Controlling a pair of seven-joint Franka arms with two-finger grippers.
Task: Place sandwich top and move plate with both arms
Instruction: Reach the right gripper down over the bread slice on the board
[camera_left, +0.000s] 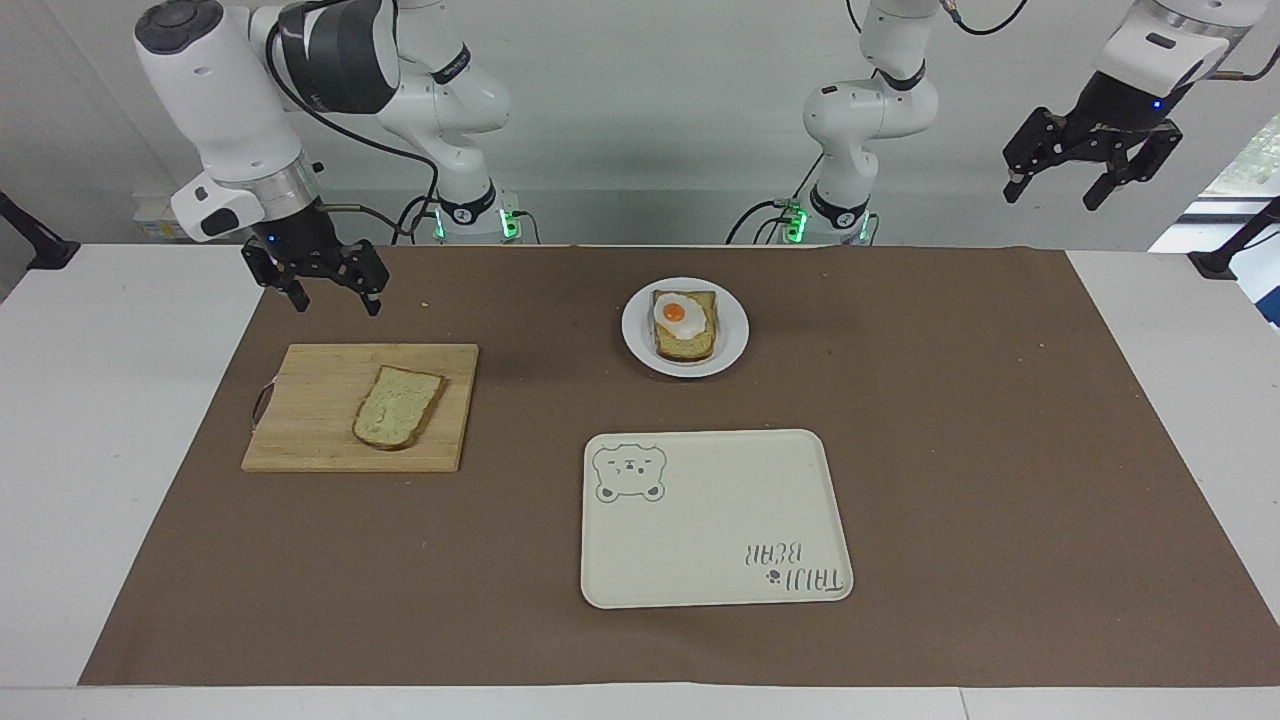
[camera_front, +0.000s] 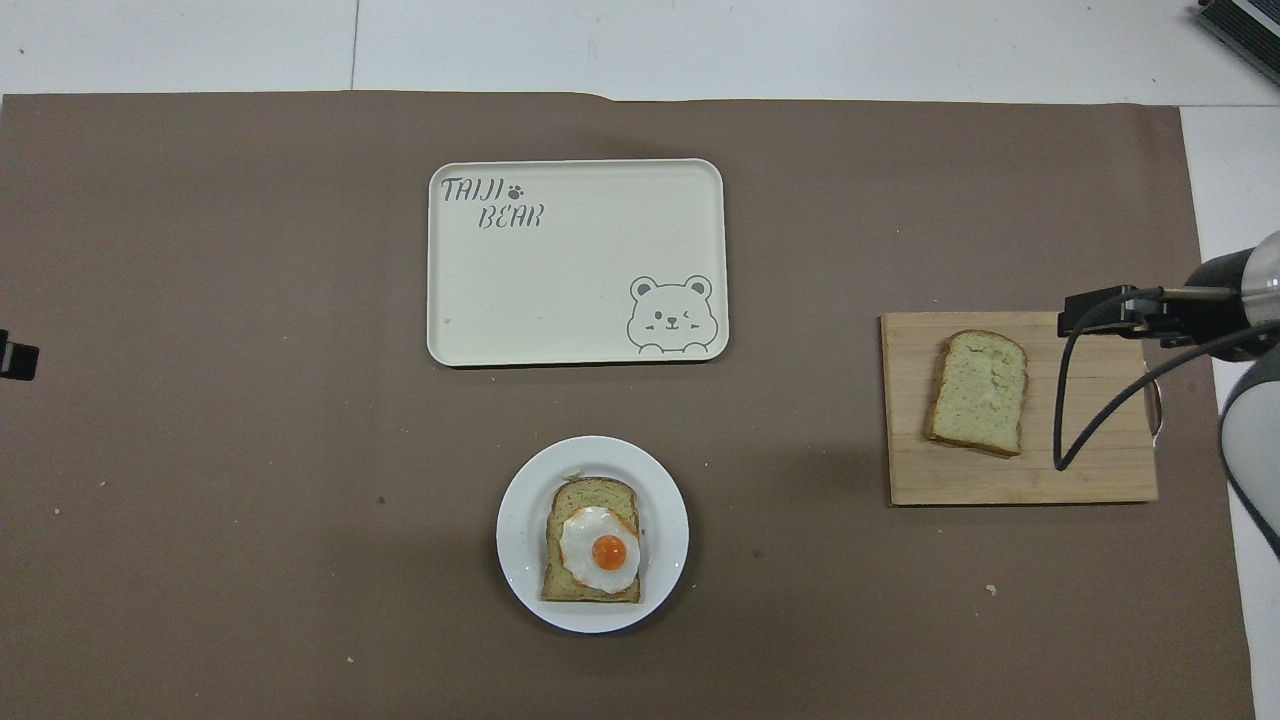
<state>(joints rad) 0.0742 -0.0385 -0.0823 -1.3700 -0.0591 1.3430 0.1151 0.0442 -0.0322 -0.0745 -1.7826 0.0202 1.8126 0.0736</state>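
The sandwich top (camera_left: 398, 406), a plain bread slice, lies on a wooden cutting board (camera_left: 310, 400) toward the right arm's end of the table; it also shows in the overhead view (camera_front: 978, 392). The white plate (camera_left: 735, 325) holds a bread slice with a fried egg (camera_left: 684, 325) and sits near the robots, mid-table. My right gripper (camera_left: 335, 300) is open and empty, in the air by the board's handle end, clear of the bread. My left gripper (camera_left: 1055, 190) is open and empty, waiting high off the left arm's end of the table.
A cream rectangular tray with a bear drawing (camera_left: 715, 520) lies farther from the robots than the plate. A brown mat (camera_left: 950, 450) covers the table. The right arm's wrist and a looping cable (camera_front: 1060, 440) hang over the board's handle end.
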